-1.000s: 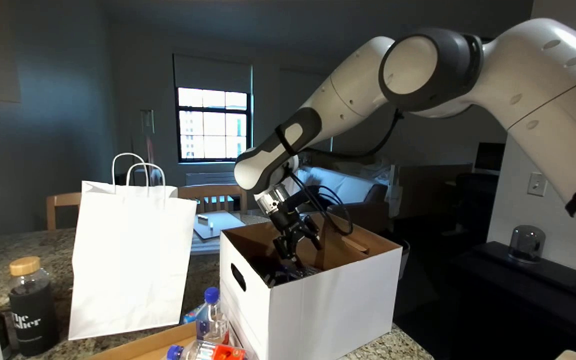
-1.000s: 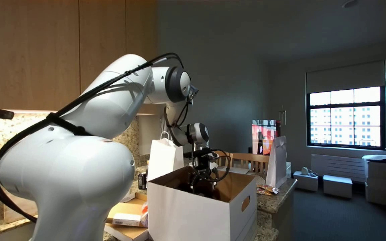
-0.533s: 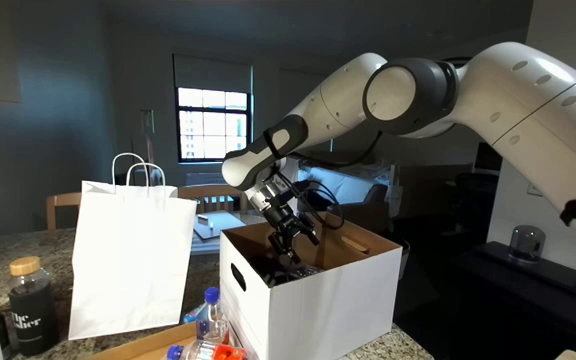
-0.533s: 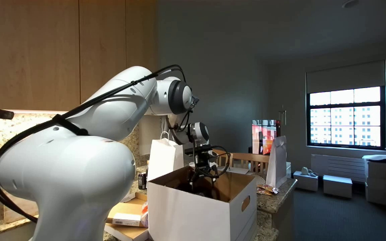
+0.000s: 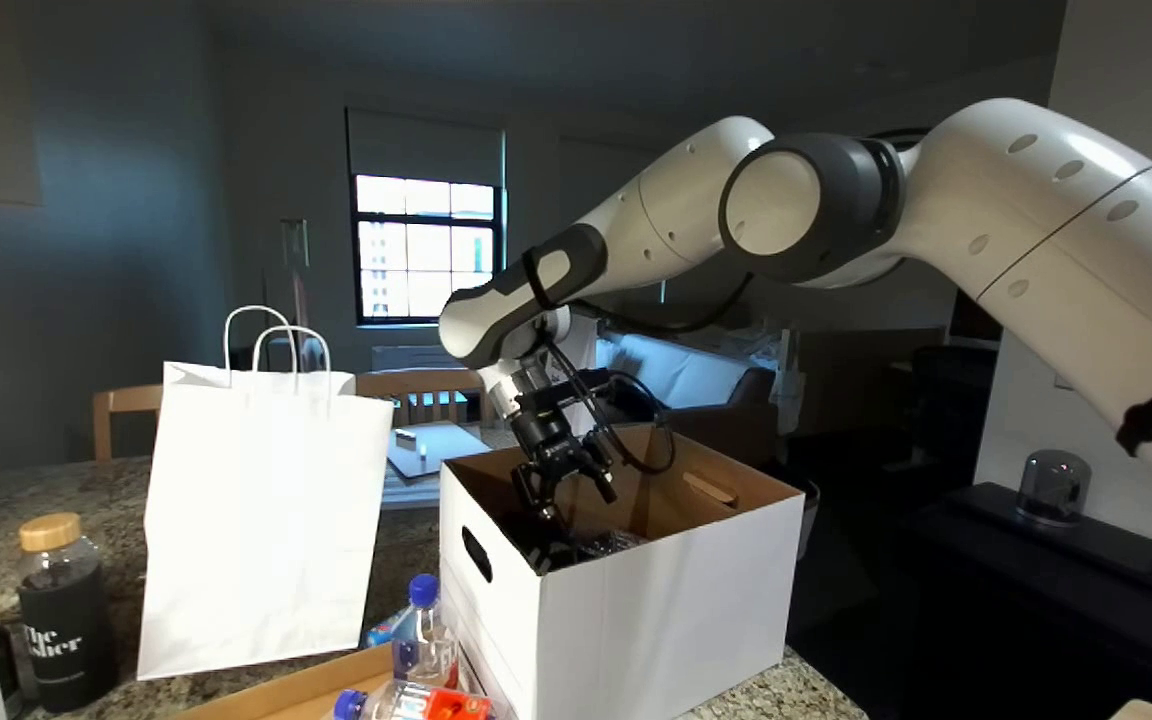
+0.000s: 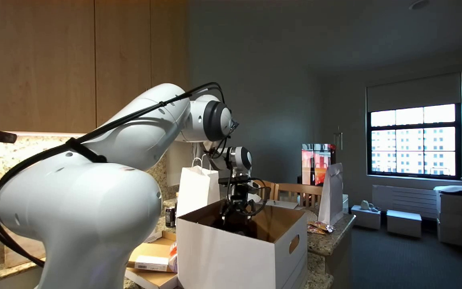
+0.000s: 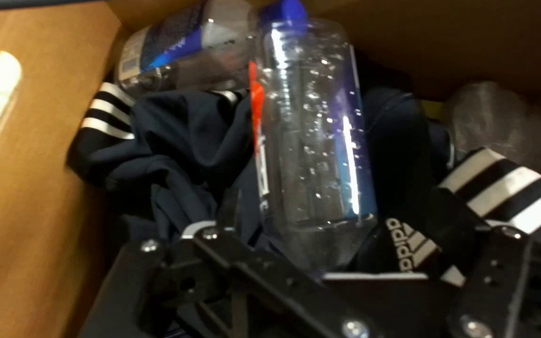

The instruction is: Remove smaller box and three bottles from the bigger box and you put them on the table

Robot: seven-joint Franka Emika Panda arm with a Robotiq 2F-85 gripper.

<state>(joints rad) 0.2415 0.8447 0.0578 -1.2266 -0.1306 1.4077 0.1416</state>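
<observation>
Inside bigger box (image 5: 676,620) — bottles (image 7: 308,131) on clothing (image 7: 190,136) — spread gripper (image 5: 577,503) above

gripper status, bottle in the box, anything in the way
Gripper open at the mouth of the bigger box. Blue-capped bottle lying inside, not gripped. Dark clothing beneath and beside it, might snag.
</observation>
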